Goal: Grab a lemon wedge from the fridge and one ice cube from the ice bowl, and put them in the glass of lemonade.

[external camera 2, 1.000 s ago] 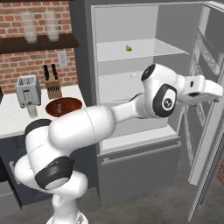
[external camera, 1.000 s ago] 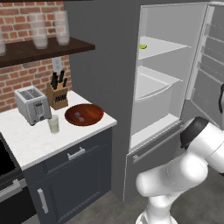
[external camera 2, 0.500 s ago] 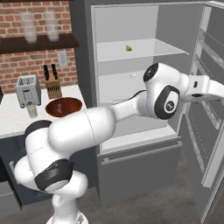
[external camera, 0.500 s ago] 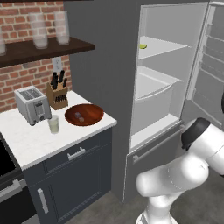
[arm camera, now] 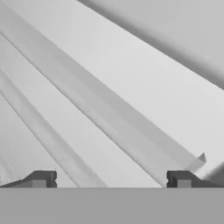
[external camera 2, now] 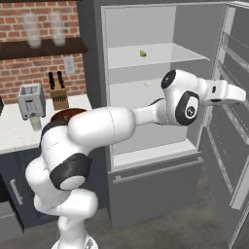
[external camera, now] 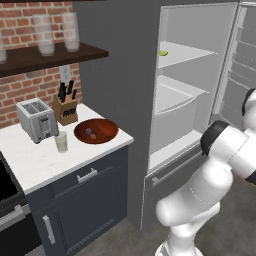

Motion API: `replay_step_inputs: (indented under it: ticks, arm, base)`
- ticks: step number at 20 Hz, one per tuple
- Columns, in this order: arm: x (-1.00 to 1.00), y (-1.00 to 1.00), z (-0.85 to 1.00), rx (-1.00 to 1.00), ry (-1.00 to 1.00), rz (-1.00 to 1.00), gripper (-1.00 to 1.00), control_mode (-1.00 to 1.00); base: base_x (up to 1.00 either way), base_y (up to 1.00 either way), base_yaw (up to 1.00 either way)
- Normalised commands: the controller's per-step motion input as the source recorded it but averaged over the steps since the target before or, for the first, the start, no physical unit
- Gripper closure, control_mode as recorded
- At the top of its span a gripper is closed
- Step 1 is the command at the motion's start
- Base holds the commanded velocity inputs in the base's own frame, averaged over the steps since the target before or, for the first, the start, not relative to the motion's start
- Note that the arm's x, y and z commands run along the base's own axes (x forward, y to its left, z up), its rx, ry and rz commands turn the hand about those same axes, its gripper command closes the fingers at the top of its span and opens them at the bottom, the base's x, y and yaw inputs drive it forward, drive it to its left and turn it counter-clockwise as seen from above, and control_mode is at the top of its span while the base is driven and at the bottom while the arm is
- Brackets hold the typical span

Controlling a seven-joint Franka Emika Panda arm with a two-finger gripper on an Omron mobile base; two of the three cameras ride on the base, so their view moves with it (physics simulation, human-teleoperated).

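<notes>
The fridge (external camera: 197, 100) stands open, and the lemon wedge (external camera: 163, 52) (external camera 2: 143, 53) lies on its upper shelf. On the counter sit the reddish-brown ice bowl (external camera: 102, 135), with small ice cubes (external camera: 90, 132) in it, and the glass of lemonade (external camera: 61, 142) (external camera 2: 35, 123) to its left. My arm reaches across the fridge opening to the right, with the hand (external camera 2: 228, 92) against the inside of the open door. My gripper (arm camera: 111, 180) is open and holds nothing; its fingertips (arm camera: 41, 179) face the door's pale ribbed lining.
A toaster (external camera: 37, 120) and a knife block (external camera: 65, 107) stand at the back of the counter. Frosted glasses (external camera: 45, 35) rest on the wooden wall shelf above. The open fridge door (external camera 2: 238, 146) stands to the right of my arm. Dark drawers (external camera: 85, 175) sit under the counter.
My hand has slid a little further right against the fridge door, and the door has swung slightly wider. The things on the counter and the shelf have not moved.
</notes>
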Motion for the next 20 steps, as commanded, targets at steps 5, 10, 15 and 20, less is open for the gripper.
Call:
replay_step_inputs:
  ticks: [5, 10, 15, 20]
  arm:
    - [0.42, -0.47, 0.00, 0.00, 0.00, 0.00, -1.00, -1.00]
    - [0.15, -0.69, 0.00, 0.01, 0.00, -0.02, -1.00, -1.00]
    - [0.19, -0.75, -0.07, 0.07, 0.00, -0.02, -1.00, -1.00]
    - [-0.58, -0.03, 0.41, 0.10, -0.08, 0.03, -1.00, -1.00]
  base:
    - [0.00, 0.00, 0.00]
    - [0.00, 0.00, 0.00]
    - [0.00, 0.00, 0.00]
    - [0.00, 0.00, 0.00]
